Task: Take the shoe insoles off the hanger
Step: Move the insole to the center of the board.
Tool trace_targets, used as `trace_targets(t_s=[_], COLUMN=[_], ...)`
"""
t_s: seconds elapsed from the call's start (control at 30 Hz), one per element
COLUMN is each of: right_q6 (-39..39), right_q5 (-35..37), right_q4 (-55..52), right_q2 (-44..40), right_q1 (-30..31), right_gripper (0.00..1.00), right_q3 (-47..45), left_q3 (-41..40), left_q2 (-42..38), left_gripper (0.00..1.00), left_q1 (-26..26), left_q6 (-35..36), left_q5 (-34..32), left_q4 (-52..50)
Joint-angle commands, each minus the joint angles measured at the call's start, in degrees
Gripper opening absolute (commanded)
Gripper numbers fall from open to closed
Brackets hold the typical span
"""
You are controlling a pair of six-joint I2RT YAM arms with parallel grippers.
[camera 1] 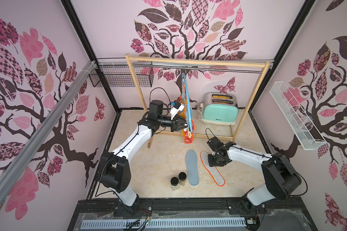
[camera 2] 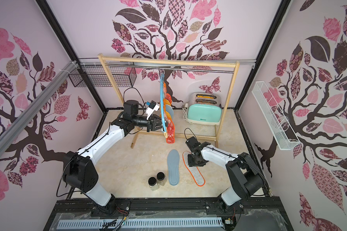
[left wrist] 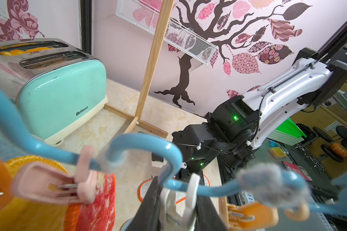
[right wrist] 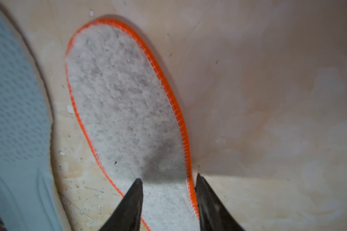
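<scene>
The light blue hanger [camera 1: 186, 100] [camera 2: 161, 104] hangs by its hook from the metal rail. Several shoe insoles are pinned to it, among them a red-white mottled one [camera 1: 188, 137] [left wrist: 96, 200] and a mustard yellow one [camera 2: 167, 102]. My left gripper [camera 1: 185, 125] [left wrist: 177, 198] is at the hanger's lower bar, shut on a white clothespin [left wrist: 192, 192]. A grey-blue insole [camera 1: 191, 167] [camera 2: 173, 167] and a speckled felt, orange-edged insole [camera 1: 214, 172] [right wrist: 124, 104] lie flat on the table. My right gripper [right wrist: 168, 177] stands open just above the felt insole's middle.
A mint toaster [camera 1: 219, 109] stands behind the tall wooden frame [camera 1: 248, 100]. Two black-lidded jars [camera 1: 178, 180] sit near the table's front, left of the grey-blue insole. A black wire basket [camera 1: 120, 77] and a white wire basket [camera 1: 294, 116] hang on the walls.
</scene>
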Motion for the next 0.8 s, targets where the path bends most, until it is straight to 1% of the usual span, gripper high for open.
trace_targets(t_s=[0.0, 0.1, 0.27, 0.3, 0.4, 0.57, 0.67, 0.73, 0.77], right_q6=[2.61, 4.70, 9.93, 11.01, 13.71, 16.71, 17.28, 16.98, 16.61], right_q5=[-1.36, -4.30, -7.21, -7.36, -7.18, -11.94, -14.14, -13.53, -12.04], right_q4=[3.06, 5.33, 9.17, 9.64, 10.91, 13.78, 14.70, 14.19, 13.45], right_q2=[1.56, 2.00, 3.76, 4.30, 5.47, 6.58, 5.80, 3.95, 2.77], right_q1=[-0.33, -0.33, -0.28, -0.34, -0.35, -0.27, -0.24, -0.27, -0.23], right_gripper=[0.43, 0.40, 0.30, 0.29, 0.28, 0.27, 0.28, 0.28, 0.28], right_q3=[-0.71, -1.65, -1.69, -1.43, -0.47, -0.39, -1.16, -1.49, -1.61], left_q3=[-0.91, -0.96, -0.92, -0.90, -0.85, -0.99, -1.13, -1.16, -1.18], left_q2=[-1.73, -1.55, -1.55, -1.56, -1.64, -1.57, -1.56, -1.55, -1.59], left_gripper=[0.03, 0.03, 0.03, 0.03, 0.03, 0.03, 0.03, 0.03, 0.03], left_q1=[-0.16, -0.15, -0.22, -0.19, -0.21, -0.20, -0.22, -0.21, -0.22], left_q6=[0.25, 0.16, 0.16, 0.16, 0.16, 0.16, 0.25, 0.32, 0.28], left_q5=[0.16, -0.06, -0.02, -0.01, -0.01, -0.06, -0.01, -0.01, -0.05], left_q4=[0.62, 0.63, 0.76, 0.75, 0.76, 0.63, 0.66, 0.67, 0.66])
